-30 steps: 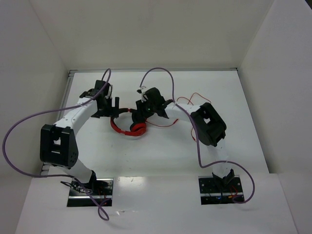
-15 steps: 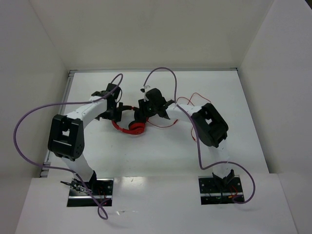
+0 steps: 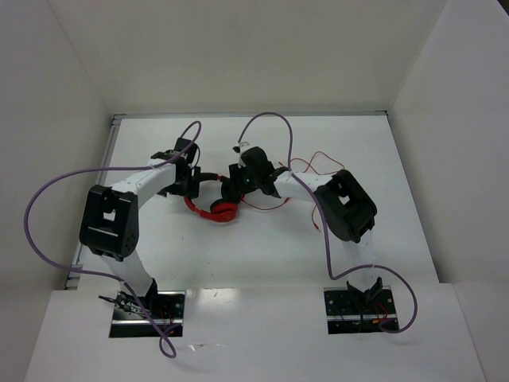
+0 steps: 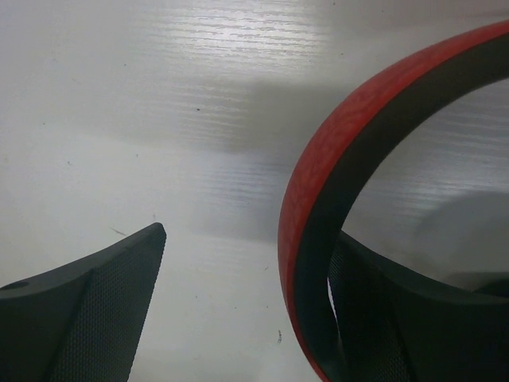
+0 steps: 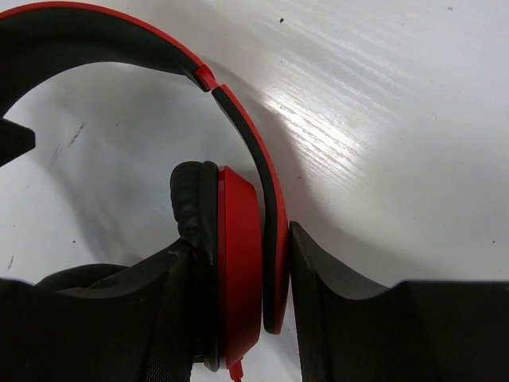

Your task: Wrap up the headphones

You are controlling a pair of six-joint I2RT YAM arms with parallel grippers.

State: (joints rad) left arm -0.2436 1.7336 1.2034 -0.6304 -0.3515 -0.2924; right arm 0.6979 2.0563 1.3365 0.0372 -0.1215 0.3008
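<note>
My right gripper is closed on one ear cup of the headphones, with the side arm of the band pinched in beside it. One finger bears on the soft black pad, the other on the arm's outer face. My left gripper is spread wide and has hold of nothing. The headband arcs through its gap, close against one finger and well apart from the other. The headphones sit in the middle of the table between my two wrists, and the thin red cable lies in loose loops around my right arm, none of it wound on that I can see. My worry is the left closing off-centre: one finger would meet the band first and shove it sideways, twisting the cup against a grip that rests partly on squashy padding, so it could slip out. The wrists are also very near each other, and a careless swing could knock them together. The slack cable also passes close to the purple robot cable, where it could snag once I start pulling.
</note>
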